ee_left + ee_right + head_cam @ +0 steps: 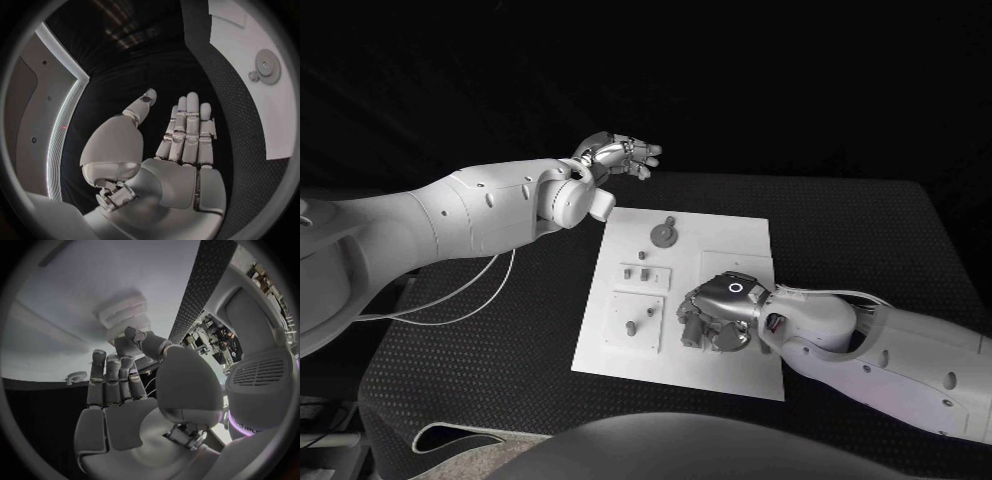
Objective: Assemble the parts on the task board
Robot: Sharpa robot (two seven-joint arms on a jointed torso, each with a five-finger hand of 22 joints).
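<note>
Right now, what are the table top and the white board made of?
The table top looks like black rubbery or foam matting: dull, with a fine dotted texture. The task board looks like smooth matte white plastic, flat and thin, though painted metal is possible.

Black counter (502, 380) with a dotted, textured top. White task board (733, 240) lies flat on it, about the middle, long side running away from the robot, corners slightly skewed to the counter edges. A thin white cable (466, 300) loops over the counter's left side, beside the board, not touching it.
</note>
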